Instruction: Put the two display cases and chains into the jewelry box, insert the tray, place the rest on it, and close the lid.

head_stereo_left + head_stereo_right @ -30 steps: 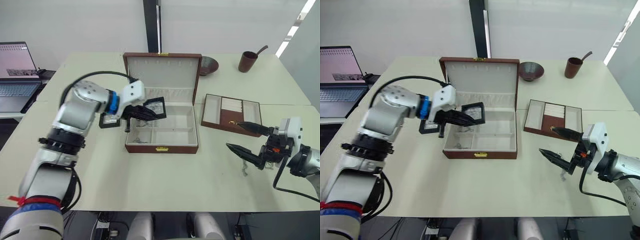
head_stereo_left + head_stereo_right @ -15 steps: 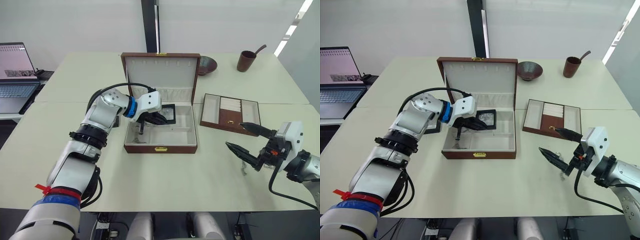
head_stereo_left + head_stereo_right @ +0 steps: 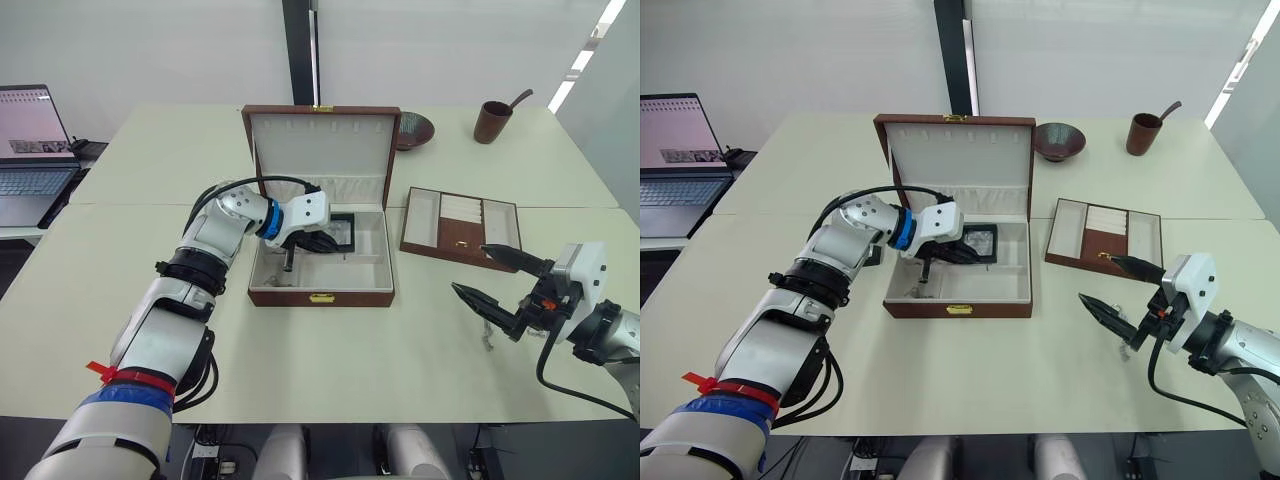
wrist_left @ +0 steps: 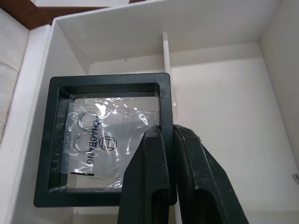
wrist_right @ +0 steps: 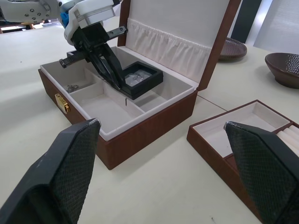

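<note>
Small flat square black display case, clear window showing silvery rings in a printed clear plastic bag, sits inside the large reddish-brown leather-look jewelry box, in the rear cream-lined compartment beside a thin divider wall. From the right wrist view it looks tilted, one edge raised above the compartment floor; cannot tell whether the low edge touches the lining.

Left gripper reaches into the box from the robot's left. Its two black fingers are drawn close together and pinch the case's frame edge between them, on the side next to the divider. Grasp is on the frame only, not the window.

Second black display case lies on the pale table just beside the box's left wall, mostly hidden behind the left arm.

A small silvery chain lies in the front left compartment of the box. Hinged lid stands upright, cream lining facing forward, gathered pocket along its base. Gold clasp on the front wall.

Shallow brown tray with cream sections lies on the table to the box's right, apart from it.

Right gripper hovers over the table near the front right, well apart from the box, fingers spread wide, holding nothing. Another thin chain lies on the table just below it.

Far edge of table: dark brown bowl and brown cup with a handle sticking out. Open laptop on a side desk to the left.
</note>
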Controlling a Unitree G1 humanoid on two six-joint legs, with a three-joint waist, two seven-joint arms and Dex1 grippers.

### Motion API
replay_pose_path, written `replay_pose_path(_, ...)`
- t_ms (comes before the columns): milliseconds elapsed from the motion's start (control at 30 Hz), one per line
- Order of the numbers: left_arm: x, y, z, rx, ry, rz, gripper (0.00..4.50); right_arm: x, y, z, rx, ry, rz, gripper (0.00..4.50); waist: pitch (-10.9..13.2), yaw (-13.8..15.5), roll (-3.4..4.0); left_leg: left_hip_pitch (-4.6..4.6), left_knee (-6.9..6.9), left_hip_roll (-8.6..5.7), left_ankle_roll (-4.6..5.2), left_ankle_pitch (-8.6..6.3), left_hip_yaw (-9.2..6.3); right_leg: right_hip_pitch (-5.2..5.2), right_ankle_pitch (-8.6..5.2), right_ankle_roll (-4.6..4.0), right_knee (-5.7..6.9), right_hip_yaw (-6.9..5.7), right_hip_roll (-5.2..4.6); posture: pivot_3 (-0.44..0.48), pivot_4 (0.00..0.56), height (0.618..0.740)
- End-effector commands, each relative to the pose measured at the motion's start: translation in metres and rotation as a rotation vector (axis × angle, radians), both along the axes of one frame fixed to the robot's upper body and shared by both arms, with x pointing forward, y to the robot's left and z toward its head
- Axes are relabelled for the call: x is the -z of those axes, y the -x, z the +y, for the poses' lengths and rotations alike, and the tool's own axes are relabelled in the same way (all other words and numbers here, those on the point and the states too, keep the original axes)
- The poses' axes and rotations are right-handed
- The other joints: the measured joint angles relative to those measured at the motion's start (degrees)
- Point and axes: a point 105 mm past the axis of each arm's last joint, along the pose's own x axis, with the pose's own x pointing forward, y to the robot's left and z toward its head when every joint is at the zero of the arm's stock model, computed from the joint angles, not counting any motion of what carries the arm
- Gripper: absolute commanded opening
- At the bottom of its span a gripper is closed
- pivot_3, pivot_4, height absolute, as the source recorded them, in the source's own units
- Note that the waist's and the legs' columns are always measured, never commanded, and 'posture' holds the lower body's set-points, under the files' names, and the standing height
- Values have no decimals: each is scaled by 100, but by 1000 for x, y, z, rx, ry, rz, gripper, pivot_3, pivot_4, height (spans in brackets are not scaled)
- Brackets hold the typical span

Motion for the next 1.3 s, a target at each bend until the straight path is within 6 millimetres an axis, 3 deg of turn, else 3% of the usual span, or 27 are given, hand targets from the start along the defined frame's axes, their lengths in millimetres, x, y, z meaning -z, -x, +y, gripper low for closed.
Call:
replay_pose_path(33,-13,-4,-4,12,8,-54,15,-11,3,0,-1,11,-60,4500,0,1,0,0,0,0,0,0,0,0,0,0,0,0,0,0,150,740)
replay_pose_path(233,-15,-6,-6,2,30,-65,15,-11,2,1,-6,10,-61,4500,0,0,0,0,0,0,0,0,0,0,0,0,0,0,0,0,150,740)
replay_pose_path(467,-20,-8,-6,-9,58,-72,2140,-12,2,0,-11,12,-59,4500,0,1,0,0,0,0,0,0,0,0,0,0,1,0,0,0,150,740)
replay_pose_path(700,-58,12,-11,57,270,49,4450,-13,3,-6,-27,19,-42,4500,0,-2,0,-2,1,0,0,0,-2,0,0,0,1,-1,0,0,150,740)
replay_pose_path(833,-70,26,7,32,356,106,4482,-11,0,-20,-2,33,-18,4500,-1,-34,1,3,0,2,0,0,0,0,0,0,5,3,0,0,150,740)
replay_pose_path(1067,-76,68,73,-198,569,227,4482,6,-16,-76,178,-8,41,4500,-1,-104,3,16,-2,13,0,0,-7,-1,-5,-9,25,8,0,0,150,740)
replay_pose_path(1167,-73,76,109,-380,617,179,4482,13,-23,-101,263,-25,54,4500,-1,-76,3,18,0,11,0,0,-3,3,-5,-9,27,7,-3,0,150,740)
replay_pose_path(1300,-73,87,131,-503,646,140,4482,21,-28,-121,323,-15,67,4500,-1,-12,3,21,-1,11,0,0,1,3,-6,-8,27,7,-7,0,150,740)
